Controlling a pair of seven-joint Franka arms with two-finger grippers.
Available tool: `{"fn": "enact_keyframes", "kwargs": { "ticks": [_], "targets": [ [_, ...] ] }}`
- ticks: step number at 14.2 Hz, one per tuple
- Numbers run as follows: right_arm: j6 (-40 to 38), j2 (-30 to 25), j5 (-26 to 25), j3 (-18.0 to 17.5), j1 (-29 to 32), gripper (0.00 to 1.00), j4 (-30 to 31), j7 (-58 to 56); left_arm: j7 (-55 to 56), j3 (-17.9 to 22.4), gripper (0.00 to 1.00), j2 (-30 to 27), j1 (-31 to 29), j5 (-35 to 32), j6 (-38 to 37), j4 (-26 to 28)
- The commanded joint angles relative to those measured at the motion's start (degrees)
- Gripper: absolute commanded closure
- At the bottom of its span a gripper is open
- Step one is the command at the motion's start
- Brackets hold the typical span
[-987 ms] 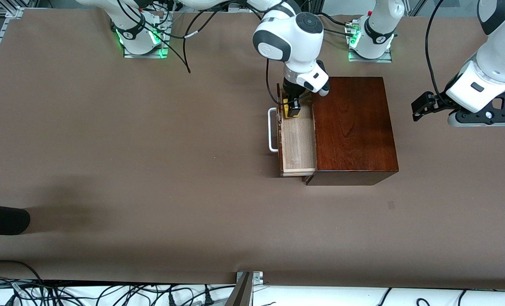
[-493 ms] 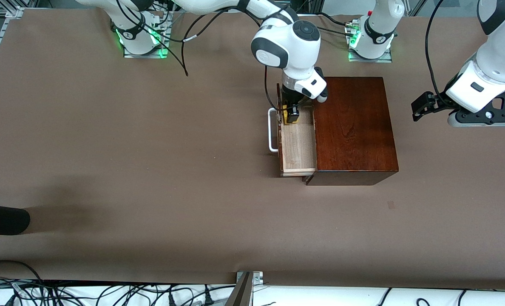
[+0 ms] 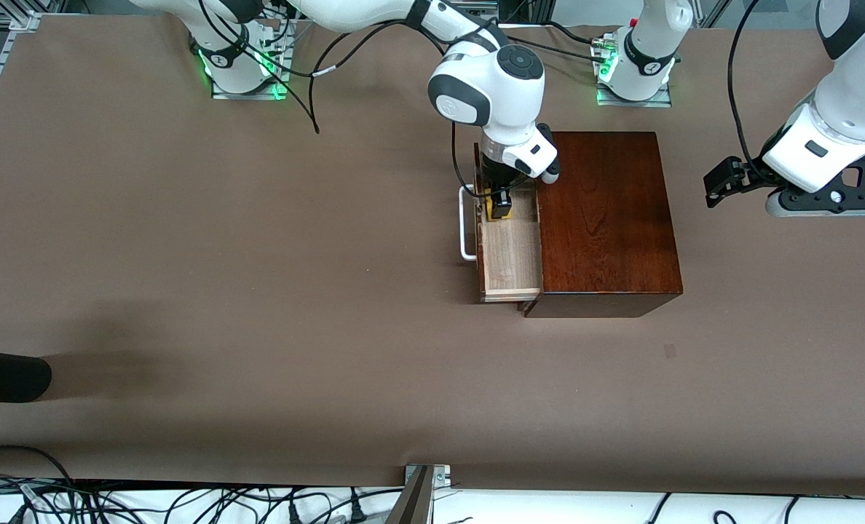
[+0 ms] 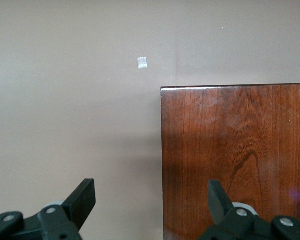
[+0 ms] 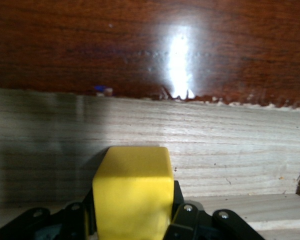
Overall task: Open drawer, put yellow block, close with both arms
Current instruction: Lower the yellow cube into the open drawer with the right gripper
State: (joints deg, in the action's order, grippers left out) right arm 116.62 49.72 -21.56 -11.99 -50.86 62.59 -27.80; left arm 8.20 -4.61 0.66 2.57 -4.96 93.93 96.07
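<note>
Since the yellow block (image 5: 132,192) looked light and rigid, our right gripper (image 5: 132,215) pinched its flat sides inside the drawer (image 3: 509,251); the left gripper (image 4: 150,200) waited, spread wide and empty.

Drawer (image 3: 509,255) pulled out, its tray bare nearer the front camera; the end farther from the camera is filled by right gripper (image 3: 499,204) with yellow block (image 3: 492,212). Box (image 3: 603,218) blocks the left arm's side. Handle (image 3: 466,222) sticks out in front. Left gripper (image 3: 724,182) hangs over bare bench (image 3: 258,291).

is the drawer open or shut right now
Open: the drawer is pulled out of the box, its pale wood floor exposed.
</note>
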Motion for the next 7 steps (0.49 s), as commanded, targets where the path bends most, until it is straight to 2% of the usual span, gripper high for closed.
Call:
{"fn": "enact_keyframes", "kwargs": {
  "ticks": [1, 5, 7],
  "targets": [
    [-0.69, 0.64, -0.33, -0.05, -0.03, 0.0, -2.21, 0.11, -1.17, -0.22, 0.0, 0.39, -0.37, 1.18, -0.68, -1.23],
    [-4.55, 0.2, 3.53, -0.49, 0.59, 0.0, -9.39, 0.2, -1.17, -0.22, 0.0, 0.39, -0.37, 1.18, -0.68, -1.23],
    [-5.52, -2.95, 5.73, -0.49, 2.07, 0.0, -10.56, 0.11, -1.17, -0.22, 0.0, 0.4, -0.28, 1.35, -0.6, -1.32]
  ]
}}
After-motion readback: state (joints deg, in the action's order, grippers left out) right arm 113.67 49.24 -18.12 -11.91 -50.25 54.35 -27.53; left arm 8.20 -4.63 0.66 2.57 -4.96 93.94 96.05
